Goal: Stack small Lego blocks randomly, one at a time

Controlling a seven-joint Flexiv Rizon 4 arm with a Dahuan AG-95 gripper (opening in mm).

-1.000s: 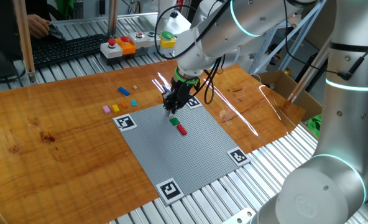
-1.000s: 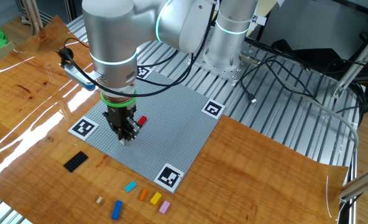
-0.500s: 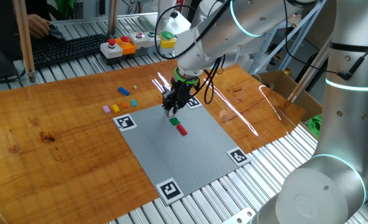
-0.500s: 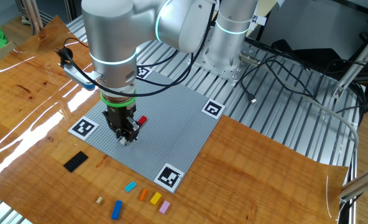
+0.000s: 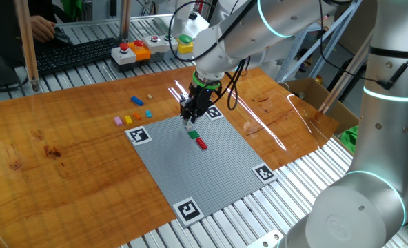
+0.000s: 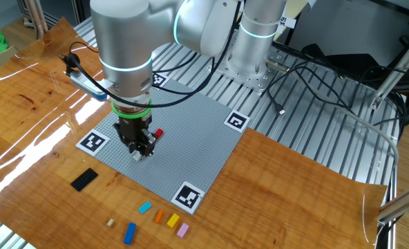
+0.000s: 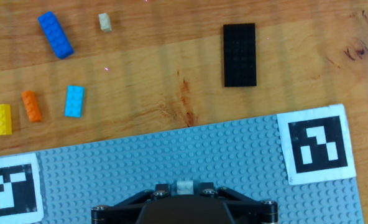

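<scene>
My gripper is open around a small whitish Lego block and hangs just above the grey baseplate, near its far edge. A green block and a red block sit on the plate just beside the gripper; the red one also shows in the other fixed view. Loose blocks lie on the wood off the plate: blue, whitish, cyan, orange, yellow and pink.
A flat black plate lies on the wood beyond the baseplate edge. Black-and-white markers sit at the baseplate corners. Push-buttons and a keyboard stand at the back of the table.
My gripper has shifted slightly up over the plate, leaving the whitish block on it. The blocks on the plate and the wood have not moved.
</scene>
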